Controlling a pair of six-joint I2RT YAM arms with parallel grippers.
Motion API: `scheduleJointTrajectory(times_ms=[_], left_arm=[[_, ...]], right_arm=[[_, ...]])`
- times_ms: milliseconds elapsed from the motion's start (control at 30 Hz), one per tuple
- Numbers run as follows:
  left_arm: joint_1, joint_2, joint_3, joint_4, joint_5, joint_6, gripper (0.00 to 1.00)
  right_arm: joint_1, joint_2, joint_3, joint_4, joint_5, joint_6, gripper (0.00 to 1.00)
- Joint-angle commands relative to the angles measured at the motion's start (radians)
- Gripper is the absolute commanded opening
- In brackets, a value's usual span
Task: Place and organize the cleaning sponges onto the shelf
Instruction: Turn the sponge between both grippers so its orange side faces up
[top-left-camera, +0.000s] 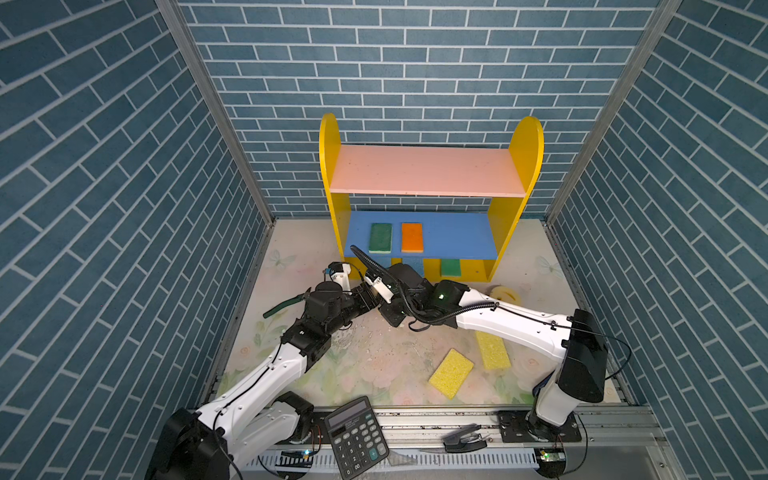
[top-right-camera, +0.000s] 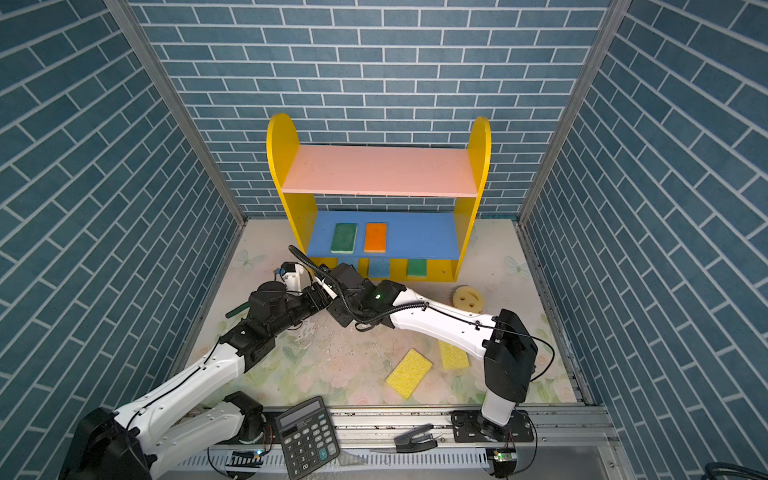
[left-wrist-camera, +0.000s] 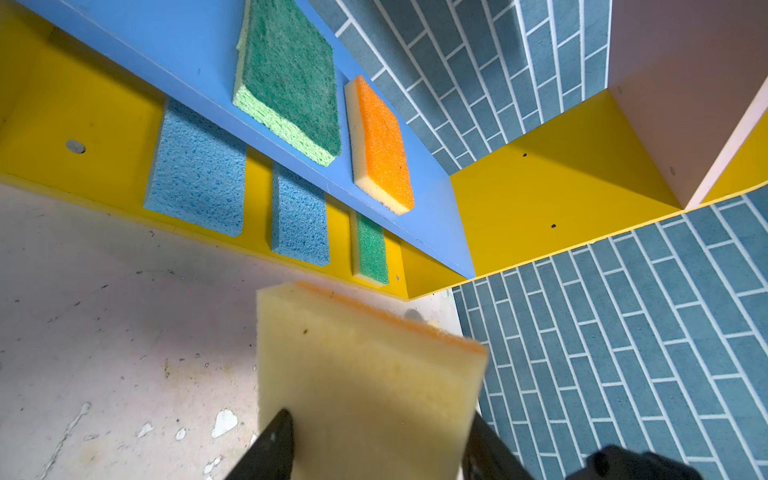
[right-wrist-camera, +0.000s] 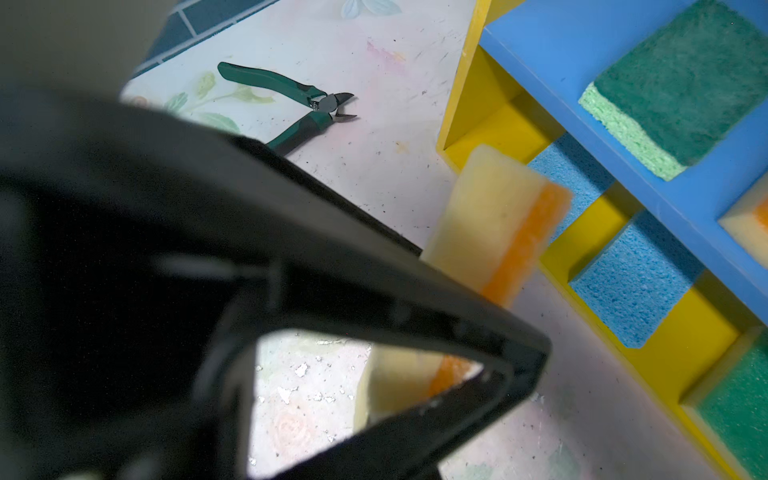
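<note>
Nr front: yellow sponge + 2nd yellow sponge lying loose on table, smiley sponge further back.

Mid: left gripper pinching orange sponge aloft and tilted, just before shelf. Right gripper sitting closed, prob empty, crowding it.

Risks: arms clashing, foam slipping out, or sponge knocking green sponge lying on blue board.

Two sponges lie on the shelf's middle board, three on its base below.
</note>
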Motion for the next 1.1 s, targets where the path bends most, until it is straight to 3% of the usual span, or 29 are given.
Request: scheduleJointTrajectory(times_ms=[0,233,300,400,467,567,667,900,1067], left_arm=[[-0.012,-0.02,0.011,0.004,0.013,0.017,0.56],[-0.011,-0.043,0.003,0.004,-0.02,0.018,0.25],[-0.011,-0.048,0.005,0.007,-0.025,0.019,0.18],[-0.009,-0.054,0.006,0.009,-0.03,0.022,0.12],[-0.003,-0.061,0.0,0.021,-0.024,0.023,0.12],[0.01,-0.075,-0.016,0.053,-0.008,0.016,0.1],[0.031,-0.091,-0.042,0.121,0.024,-0.003,0.09],[0.104,-0.111,-0.074,0.235,0.121,-0.067,0.1],[0.152,-0.076,-0.109,0.463,0.205,-0.163,0.09]], right_arm=[[0.038,-0.017,0.028,0.069,-0.066,-0.073,0.0],[0.04,-0.067,-0.037,0.178,-0.162,-0.049,0.02],[0.039,-0.077,-0.057,0.208,-0.187,-0.023,0.13],[0.024,-0.098,-0.091,0.243,-0.246,0.025,0.41],[-0.018,-0.105,-0.096,0.248,-0.351,0.084,0.49],[-0.134,-0.099,-0.093,0.292,-0.65,0.241,0.51],[-0.236,-0.104,-0.134,0.434,-0.845,0.406,0.51],[-0.362,-0.153,-0.226,0.565,-0.914,0.517,0.52],[-0.446,-0.13,-0.339,0.897,-0.994,0.778,0.52]])
